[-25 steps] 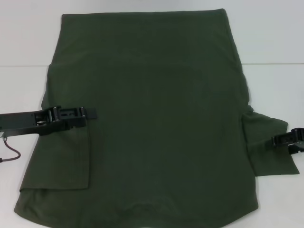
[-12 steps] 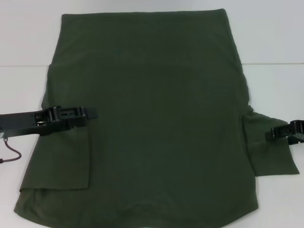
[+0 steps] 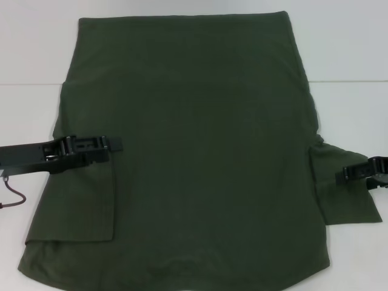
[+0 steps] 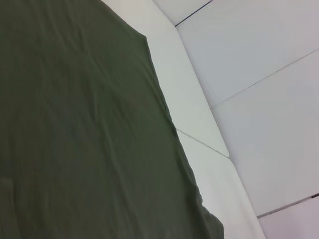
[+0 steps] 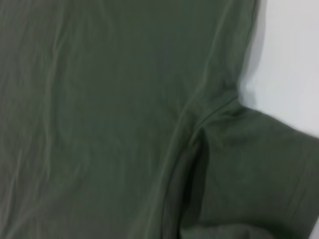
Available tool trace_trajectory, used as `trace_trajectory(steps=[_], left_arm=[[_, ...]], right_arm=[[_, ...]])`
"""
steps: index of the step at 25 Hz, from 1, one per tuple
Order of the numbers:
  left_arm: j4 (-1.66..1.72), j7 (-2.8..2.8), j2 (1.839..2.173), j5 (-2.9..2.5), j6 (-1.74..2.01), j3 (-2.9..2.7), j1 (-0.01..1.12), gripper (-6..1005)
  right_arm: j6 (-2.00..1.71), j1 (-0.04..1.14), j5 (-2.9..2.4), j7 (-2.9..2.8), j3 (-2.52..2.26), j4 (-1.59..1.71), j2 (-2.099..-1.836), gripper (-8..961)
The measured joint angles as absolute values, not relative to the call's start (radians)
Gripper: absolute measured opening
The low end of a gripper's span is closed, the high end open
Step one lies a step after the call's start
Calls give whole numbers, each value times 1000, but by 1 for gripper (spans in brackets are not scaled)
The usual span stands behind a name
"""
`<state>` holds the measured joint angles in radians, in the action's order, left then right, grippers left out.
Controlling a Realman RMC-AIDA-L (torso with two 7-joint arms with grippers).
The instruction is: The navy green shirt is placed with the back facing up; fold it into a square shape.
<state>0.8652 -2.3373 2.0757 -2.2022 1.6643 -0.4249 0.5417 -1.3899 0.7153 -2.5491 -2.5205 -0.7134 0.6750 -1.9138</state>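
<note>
The navy green shirt point(image 3: 200, 157) lay flat across the white table point(image 3: 30, 48), plain and matte, its far hem reaching the table's back and its near edge running out of view. Its left sleeve point(image 3: 85, 200) was folded inward over the body; its right sleeve point(image 3: 342, 194) lay spread outward. Bare table bordered both sides. The left hand point(image 3: 115, 144) rested at the folded sleeve's top, the right hand point(image 3: 347, 174) on the spread sleeve; whether either was clamped on cloth could not be told.

One navy green shirt point(image 3: 200, 151), two pincers: left pincer point(image 3: 115, 144), right pincer point(image 3: 343, 176).
</note>
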Motion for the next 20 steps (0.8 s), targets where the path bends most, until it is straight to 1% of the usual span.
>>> trace_trajectory(steps=[5, 10, 17, 20], left_arm=[[865, -2337, 2075, -2196, 1664, -425, 546, 619], [865, -2338, 2076, -2191, 1661, -425, 543, 619], [865, -2338, 2077, -2179, 1660, -425, 539, 619], [865, -2338, 2077, -2178, 1660, -425, 538, 619]], right_arm=[[-1374, 715, -2549, -2522, -712, 675, -1918, 801], [-1333, 731, -2556, -2524, -723, 673, -1937, 799], [-1332, 737, -2559, -2533, -751, 672, -1939, 797], [-1333, 734, -2559, -2542, -756, 672, -1939, 555]])
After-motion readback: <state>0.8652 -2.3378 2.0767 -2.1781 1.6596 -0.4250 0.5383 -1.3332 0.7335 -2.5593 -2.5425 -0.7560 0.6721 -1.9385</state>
